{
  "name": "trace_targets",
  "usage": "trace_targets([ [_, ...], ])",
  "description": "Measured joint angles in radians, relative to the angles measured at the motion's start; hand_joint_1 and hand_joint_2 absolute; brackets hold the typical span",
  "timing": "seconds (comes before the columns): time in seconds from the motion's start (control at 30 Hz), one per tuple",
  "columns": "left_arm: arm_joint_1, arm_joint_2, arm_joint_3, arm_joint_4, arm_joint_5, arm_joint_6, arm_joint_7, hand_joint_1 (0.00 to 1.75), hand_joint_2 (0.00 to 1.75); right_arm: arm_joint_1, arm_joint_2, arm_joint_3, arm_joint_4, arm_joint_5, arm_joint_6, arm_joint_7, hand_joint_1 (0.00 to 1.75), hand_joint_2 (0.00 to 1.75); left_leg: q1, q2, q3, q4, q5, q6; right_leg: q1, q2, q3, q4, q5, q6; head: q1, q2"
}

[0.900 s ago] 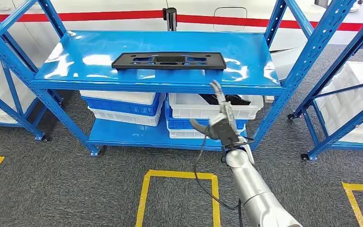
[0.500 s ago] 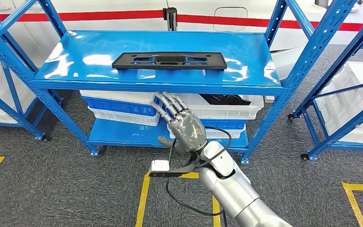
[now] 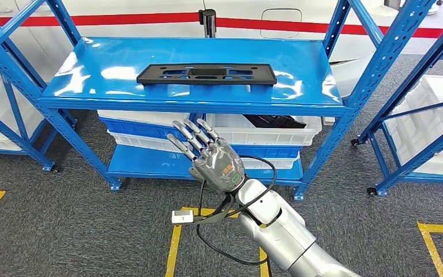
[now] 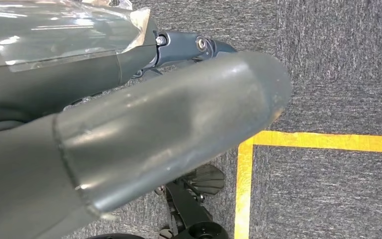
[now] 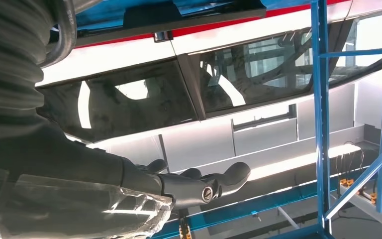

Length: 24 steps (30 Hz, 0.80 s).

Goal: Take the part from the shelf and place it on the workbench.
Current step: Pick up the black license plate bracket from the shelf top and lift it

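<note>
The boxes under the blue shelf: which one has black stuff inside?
The white box on the right, top of its stack. Dark parts poke out; the left boxes show none.

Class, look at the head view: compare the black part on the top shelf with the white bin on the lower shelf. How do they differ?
The black part is flat, thin and dark, with cut-out openings; the white bin is a deep, pale, open-topped box. The black part lies alone on the top shelf; the white bin sits below it, stacked on a blue crate, with something dark inside. Both are long and rectangular, and the right robot hand touches neither.
</note>
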Motion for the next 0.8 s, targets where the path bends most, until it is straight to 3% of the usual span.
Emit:
trace_targets([
  [0.2, -0.001, 0.0, 0.001, 0.0, -0.019, -0.007, 0.024, 0.0, 0.0, -0.015, 0.001, 0.004, 0.003, 0.053, -0.007, 0.06, 0.0, 1.75, 0.0, 0.0, -0.002, 0.003, -0.001, 0.002, -0.004, 0.0, 0.0, -0.001, 0.001, 0.001, 0.0, 0.0],
  [0.3, -0.001, 0.002, 0.001, 0.0, -0.019, -0.007, 0.03, 0.0, 0.0, -0.019, 0.003, 0.004, 0.007, 0.064, -0.007, 0.071, 0.0, 1.75, 0.0, -0.001, -0.01, 0.014, -0.006, 0.013, -0.014, -0.001, 0.0, -0.003, 0.004, 0.007, -0.001, 0.0],
  [0.4, -0.001, 0.001, 0.001, 0.0, -0.025, -0.006, 0.032, 0.0, 0.0, -0.024, 0.007, 0.005, 0.009, 0.066, -0.007, 0.072, 0.0, 1.75, 0.005, 0.002, 0.002, -0.013, 0.007, 0.029, -0.006, 0.0, -0.003, -0.003, 0.004, 0.013, -0.001, 0.0],
  [0.47, -0.003, 0.0, 0.001, 0.0, -0.031, -0.005, 0.033, 0.0, 0.0, -0.027, 0.008, 0.006, 0.01, 0.066, -0.007, 0.073, 0.0, 1.75, 0.011, 0.005, 0.016, -0.038, 0.019, 0.038, -0.002, 0.002, -0.04, 0.062, -0.021, 0.009, 0.002, 0.0],
  [0.53, -0.004, -0.001, 0.001, 0.0, -0.033, -0.005, 0.033, 0.0, 0.0, -0.023, 0.005, 0.007, 0.012, 0.065, -0.007, 0.073, 0.0, 1.75, 0.011, 0.006, 0.019, -0.041, 0.019, 0.04, -0.002, 0.004, -0.113, 0.191, -0.06, 0.007, 0.002, 0.0],
  [0.6, -0.004, -0.001, 0.001, 0.0, -0.033, -0.003, 0.033, 0.0, 0.0, -0.013, 0.002, 0.01, 0.015, 0.065, -0.007, 0.072, 0.0, 1.75, 0.013, 0.004, 0.023, -0.04, 0.013, 0.035, -0.005, 0.004, -0.162, 0.257, -0.063, 0.019, 0.003, 0.0],
  [0.63, -0.003, -0.002, 0.001, 0.0, -0.033, -0.002, 0.033, 0.0, 0.0, -0.01, 0.001, 0.011, 0.017, 0.065, -0.007, 0.072, 0.0, 1.75, 0.016, 0.002, 0.027, -0.039, 0.008, 0.03, -0.008, 0.003, -0.159, 0.235, -0.041, 0.031, 0.003, 0.0],
  [0.7, -0.003, -0.002, 0.002, 0.0, -0.032, 0.002, 0.031, 0.0, 0.0, -0.008, 0.002, 0.015, 0.02, 0.062, -0.007, 0.069, 0.0, 1.75, 0.025, 0.0, 0.036, -0.029, -0.009, 0.01, -0.017, -0.003, -0.109, 0.112, 0.021, 0.057, 0.004, 0.0],
  [0.73, -0.003, 0.0, 0.002, 0.0, -0.032, 0.004, 0.029, 0.0, 0.0, -0.008, 0.003, 0.017, 0.022, 0.06, -0.007, 0.068, 0.0, 1.75, 0.026, -0.001, 0.037, -0.021, -0.02, -0.001, -0.019, -0.003, -0.084, 0.06, 0.037, 0.059, 0.008, 0.0],
  [0.8, -0.003, 0.003, 0.003, 0.001, -0.032, 0.006, 0.025, 0.0, 0.0, -0.008, 0.006, 0.019, 0.027, 0.057, -0.008, 0.066, 0.0, 1.75, 0.024, -0.002, 0.038, -0.013, -0.035, -0.017, -0.016, 0.001, -0.066, 0.028, 0.033, 0.039, 0.009, 0.0],
])
